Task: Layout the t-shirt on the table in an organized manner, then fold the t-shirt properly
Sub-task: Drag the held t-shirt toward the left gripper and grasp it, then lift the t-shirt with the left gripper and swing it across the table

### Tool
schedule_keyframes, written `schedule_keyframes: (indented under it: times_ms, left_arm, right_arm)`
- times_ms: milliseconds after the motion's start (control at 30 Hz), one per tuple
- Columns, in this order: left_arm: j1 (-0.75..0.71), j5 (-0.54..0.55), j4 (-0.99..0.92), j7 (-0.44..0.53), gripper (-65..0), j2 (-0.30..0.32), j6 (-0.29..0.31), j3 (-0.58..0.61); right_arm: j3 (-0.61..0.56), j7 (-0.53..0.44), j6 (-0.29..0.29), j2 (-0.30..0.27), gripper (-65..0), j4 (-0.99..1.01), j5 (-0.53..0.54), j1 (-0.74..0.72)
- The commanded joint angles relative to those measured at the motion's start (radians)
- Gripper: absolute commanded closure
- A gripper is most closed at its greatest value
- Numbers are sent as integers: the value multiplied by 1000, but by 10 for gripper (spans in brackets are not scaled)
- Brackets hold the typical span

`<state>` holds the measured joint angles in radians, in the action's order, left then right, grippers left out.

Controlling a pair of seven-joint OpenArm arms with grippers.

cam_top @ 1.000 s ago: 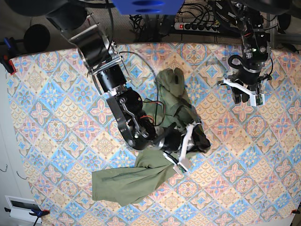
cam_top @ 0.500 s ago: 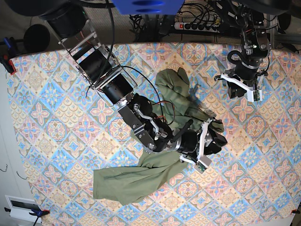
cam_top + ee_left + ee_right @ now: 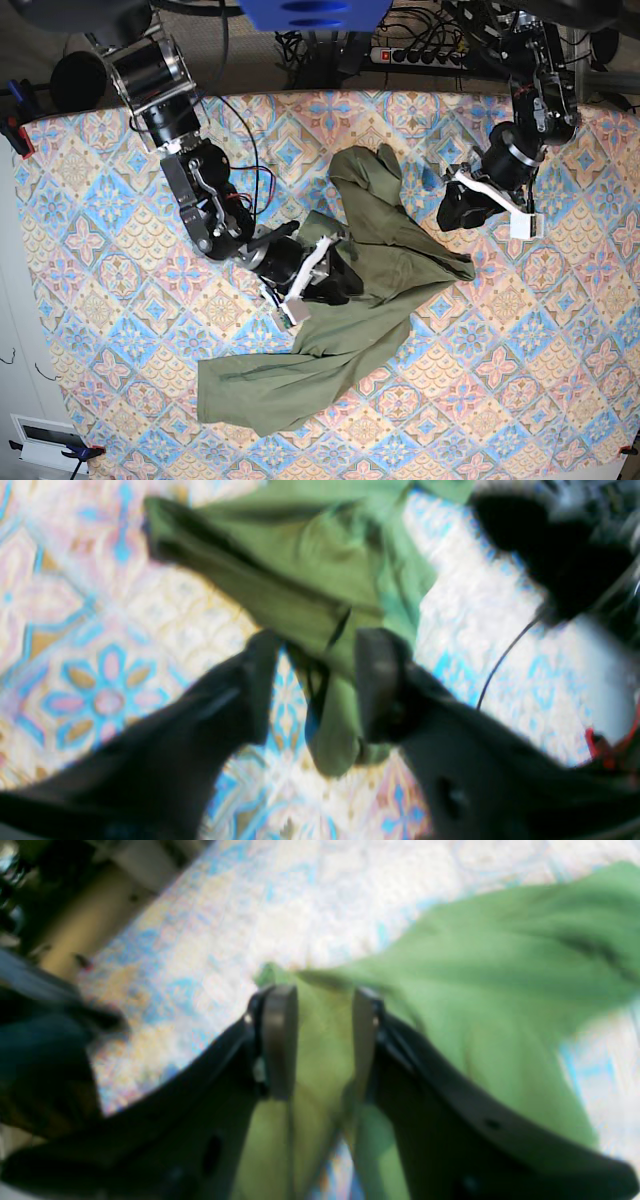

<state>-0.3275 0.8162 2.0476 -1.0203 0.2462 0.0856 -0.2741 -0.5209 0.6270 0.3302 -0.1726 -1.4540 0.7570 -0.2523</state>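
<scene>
The olive-green t-shirt (image 3: 392, 268) lies crumpled on the patterned table (image 3: 100, 250), one part reaching toward the back, another to the front left. Over its middle is my right gripper (image 3: 338, 280), open. In the right wrist view its pads (image 3: 280, 1040) straddle green cloth (image 3: 475, 990), with the gripper (image 3: 320, 1040) well above it. My left gripper (image 3: 448, 214) hangs open high up behind the shirt's right tip. In the left wrist view, a narrow end of the t-shirt (image 3: 310, 570) runs between the spread fingers (image 3: 255, 680) of that gripper (image 3: 317, 680).
A power strip with cables (image 3: 420, 55) lies beyond the table's back edge. Clamps (image 3: 15, 130) hold the cloth at the left edge. A white box (image 3: 45, 440) sits off the front left corner. A thin black cable (image 3: 500, 660) crosses the table near the right gripper.
My right gripper has let go at the shirt's right end and drawn back left over its middle. The left gripper has moved toward the shirt's right tip and opened wider.
</scene>
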Motion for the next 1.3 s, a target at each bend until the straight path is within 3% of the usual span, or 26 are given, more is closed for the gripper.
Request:
schedule_keyframes:
  times_ms: [0,100,300,633,733,867,1000,1167,1267]
  left_arm:
    - [8,10,12,-2,-318,-3,4,-6]
    - [34,16,-11,-15,-396,-9,4,-3]
    - [84,18,-126,-15,-397,-29,4,74]
    - [175,18,-376,-16,-394,-91,9,75]
    - [183,19,-405,-16,-302,-94,12,91]
    - [207,21,-411,-15,0,-107,15,151]
    - [219,62,-408,-16,0,-166,19,151]
    - [262,148,-416,-24,0,-255,21,166]
    - [307,148,-440,-73,0,-308,69,220]
  right_arm:
    - [29,-23,4,-20,-180,-38,5,-3]
    - [63,-23,4,-32,-180,-87,5,48]
    - [110,32,4,-34,-181,-106,5,87]
    - [114,50,4,-32,-179,-156,5,118]
    - [114,50,4,-34,-179,-176,5,140]
    - [114,50,4,-71,-177,-230,5,179]
    - [166,50,4,-132,-177,-308,5,250]
    - [338,52,4,-187,-177,-385,5,387]
    - [448,52,4,-190,-179,-394,5,460]
